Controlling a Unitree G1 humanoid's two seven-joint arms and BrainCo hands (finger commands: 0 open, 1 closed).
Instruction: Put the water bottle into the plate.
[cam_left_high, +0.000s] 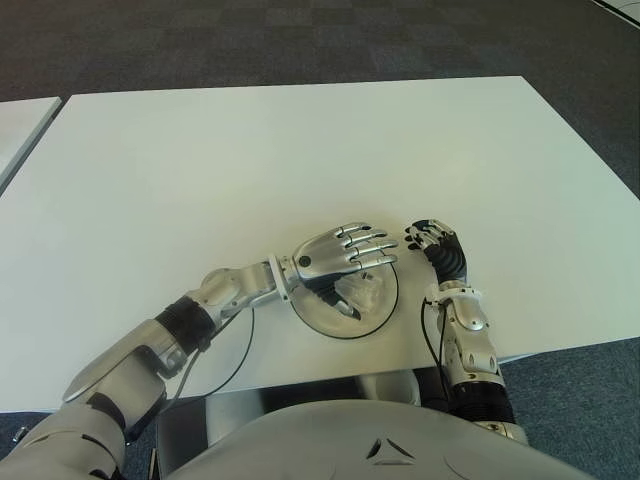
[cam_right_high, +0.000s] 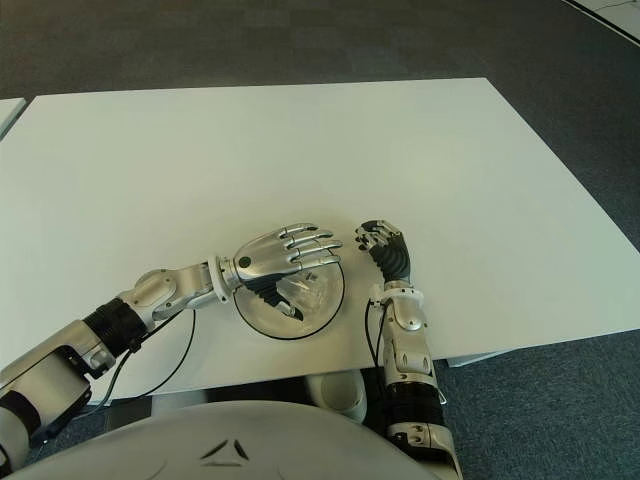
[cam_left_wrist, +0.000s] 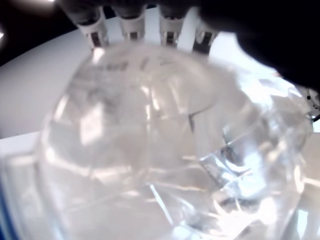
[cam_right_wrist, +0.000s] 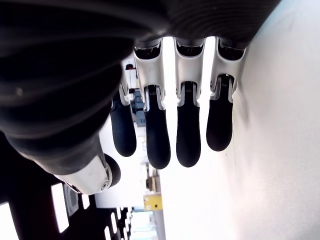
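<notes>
Placement looks nearly finished: the water bottle (cam_left_high: 362, 290), a clear crumpled plastic one lying on its side, sits inside the rim of the plate (cam_left_high: 322, 329), a shallow dark-edged dish near the front edge of the white table (cam_left_high: 300, 150). The left hand (cam_left_high: 342, 252) lies over the plate from the robot's left, palm down on top of the bottle, its fingers (cam_left_high: 372, 243) stretched across the bottle toward the plate's far rim and its thumb tucked along the nearer flank; in the left wrist view the transparent body fills the frame right under the fingertips (cam_left_wrist: 131, 25), so the hand reads as open over the bottle, not clear of it. Whether the bottle's weight is already fully on the plate cannot be told, since the hand covers most of it. What seems left, by my reading, is only lifting the hand away without dragging the light bottle off the plate. The right hand (cam_left_high: 436, 244) shows just right of the plate, empty, its fingers loosely curved with gaps between them.
</notes>
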